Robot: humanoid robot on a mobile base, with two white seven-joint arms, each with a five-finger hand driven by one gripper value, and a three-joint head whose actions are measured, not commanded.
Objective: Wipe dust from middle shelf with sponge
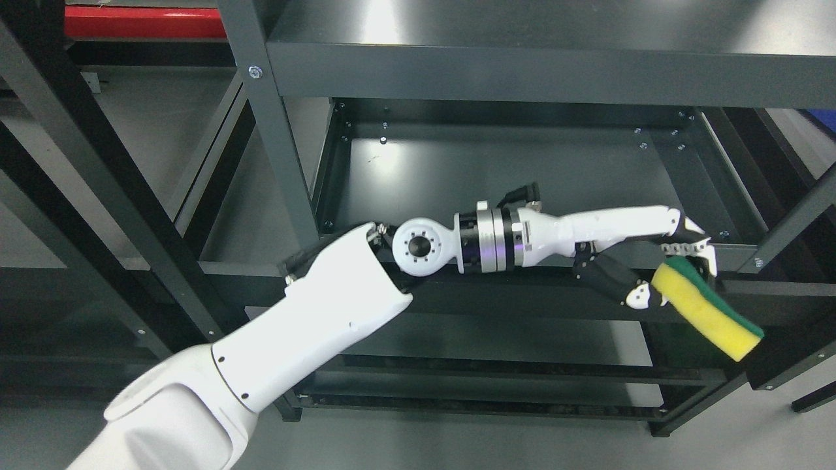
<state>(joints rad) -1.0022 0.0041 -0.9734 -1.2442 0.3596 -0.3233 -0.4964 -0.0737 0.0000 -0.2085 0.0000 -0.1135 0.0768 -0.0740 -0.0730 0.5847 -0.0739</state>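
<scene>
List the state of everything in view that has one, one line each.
left hand: shut on the sponge, reaching to the right over the shelf's front edge.
sponge: yellow with a green scouring side, held tilted, hanging past the front edge.
middle shelf: dark, bare, nothing resting on it.
top shelf: bare where visible.
</scene>
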